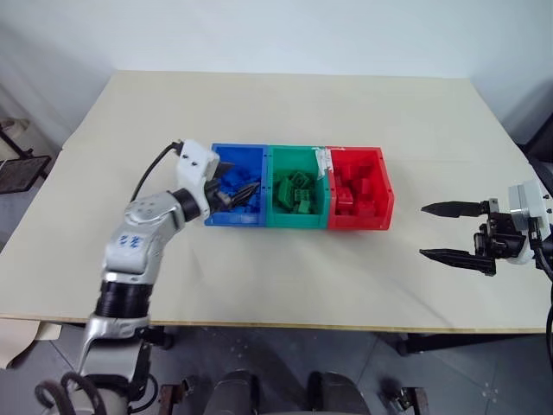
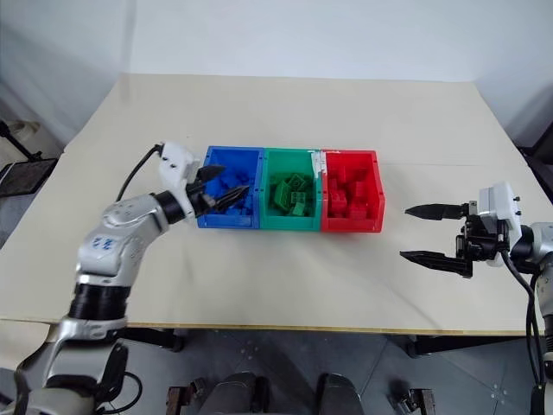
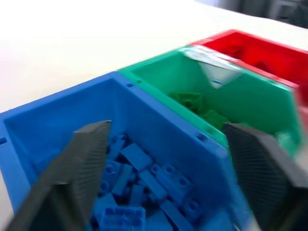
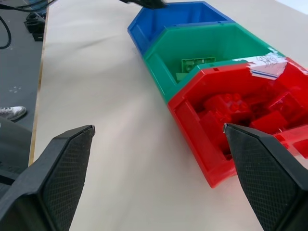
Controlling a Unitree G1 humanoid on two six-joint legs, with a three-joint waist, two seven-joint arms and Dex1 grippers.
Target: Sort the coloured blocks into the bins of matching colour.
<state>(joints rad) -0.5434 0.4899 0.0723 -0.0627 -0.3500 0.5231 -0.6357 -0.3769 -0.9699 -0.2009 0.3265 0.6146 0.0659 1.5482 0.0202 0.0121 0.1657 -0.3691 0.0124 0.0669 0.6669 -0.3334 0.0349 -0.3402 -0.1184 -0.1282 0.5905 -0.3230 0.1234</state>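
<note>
Left end effector [image 2: 226, 192] spread, empty, over blue bin [image 2: 230, 156] | right end effector [image 2: 428, 232] spread, empty

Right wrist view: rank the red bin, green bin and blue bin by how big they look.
1. red bin
2. green bin
3. blue bin
That order follows nearness to the camera; in the head views all three look alike.
</note>
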